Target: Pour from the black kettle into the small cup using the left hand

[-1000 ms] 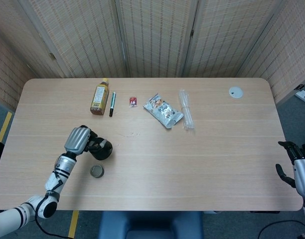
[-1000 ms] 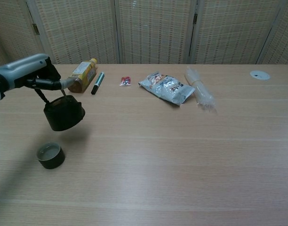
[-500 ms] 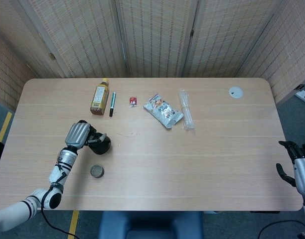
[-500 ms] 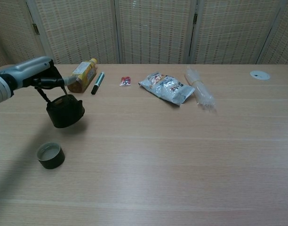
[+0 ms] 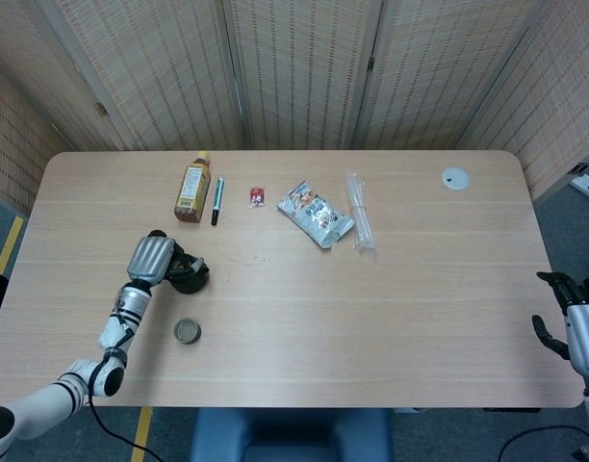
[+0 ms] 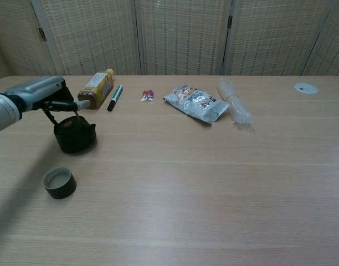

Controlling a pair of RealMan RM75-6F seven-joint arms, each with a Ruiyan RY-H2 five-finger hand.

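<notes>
Black round kettle (image 6: 74,134) sits upright on the wooden worktop (image 6: 214,177), left hand (image 6: 41,92) gripping its handle from above. Small dark cup (image 6: 59,183) stands nearer the camera than the kettle, apart from it. Right hand (image 5: 576,322) off the worktop's edge, fingers apart, holding nothing.

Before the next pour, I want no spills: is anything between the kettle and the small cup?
Nothing visible. The left hand holds the kettle, and only bare table lies between it and the cup.
</notes>
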